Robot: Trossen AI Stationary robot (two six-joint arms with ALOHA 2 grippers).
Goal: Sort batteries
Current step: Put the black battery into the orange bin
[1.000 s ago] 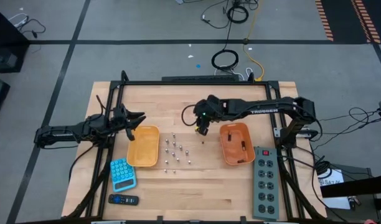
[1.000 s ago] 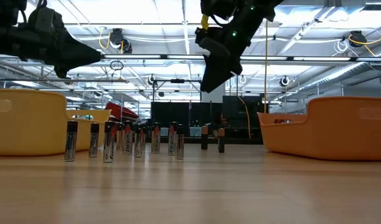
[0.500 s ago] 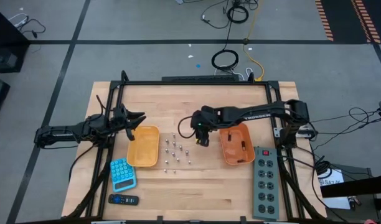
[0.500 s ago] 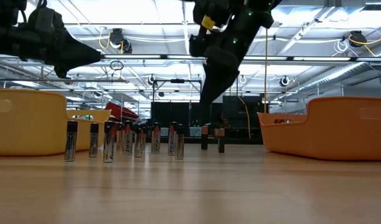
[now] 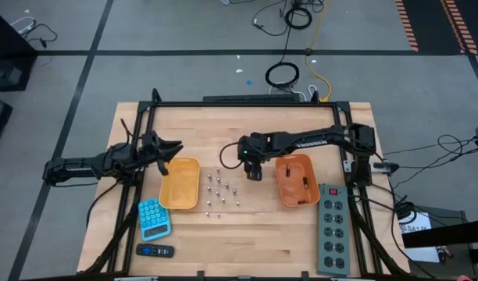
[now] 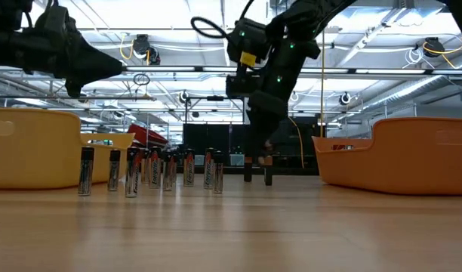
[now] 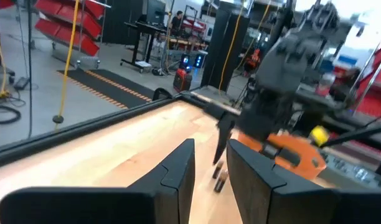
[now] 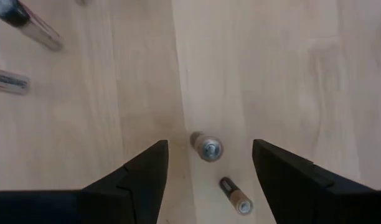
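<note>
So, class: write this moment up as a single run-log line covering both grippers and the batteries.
right gripper: open, above two dark batteries | left gripper: waiting by yellow tray | silvery batteries: standing on table | orange tray: holds a few

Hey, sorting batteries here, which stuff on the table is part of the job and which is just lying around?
Part of the job:
- standing batteries
- left orange tray
- right orange tray, with dark batteries inside
- right gripper, open over two dark batteries

Lying about:
- blue calculator
- black remote
- power strip

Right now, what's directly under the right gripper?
Under the open right gripper, two dark batteries stand upright on the bare wooden table. Nothing is between its fingers; the table right beneath them is in plain view.
</note>
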